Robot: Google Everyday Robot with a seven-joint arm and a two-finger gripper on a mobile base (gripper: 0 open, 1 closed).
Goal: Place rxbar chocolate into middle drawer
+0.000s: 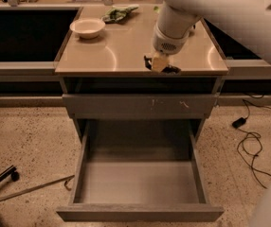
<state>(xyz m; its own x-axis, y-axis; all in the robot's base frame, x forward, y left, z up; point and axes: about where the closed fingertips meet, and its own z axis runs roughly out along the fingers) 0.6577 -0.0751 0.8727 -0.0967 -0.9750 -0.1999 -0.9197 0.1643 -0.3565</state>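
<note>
The rxbar chocolate [170,70], a flat black-wrapped bar, is at the front edge of the tan counter [112,56], and its ends stick out on both sides of the fingers. My gripper [159,63] points down from the white arm and is shut on the bar. Whether the bar still touches the counter I cannot tell. The middle drawer [140,213], a deep grey box, stands pulled far out below and in front, with nothing inside it. The gripper is above and behind the drawer's cavity.
A white bowl [87,27] sits at the counter's back left and a green snack bag [120,13] behind it. A shut grey drawer front [140,105] with white scratches lies under the counter. Black cables [249,141] trail on the floor at right and a dark rod [3,178] at left.
</note>
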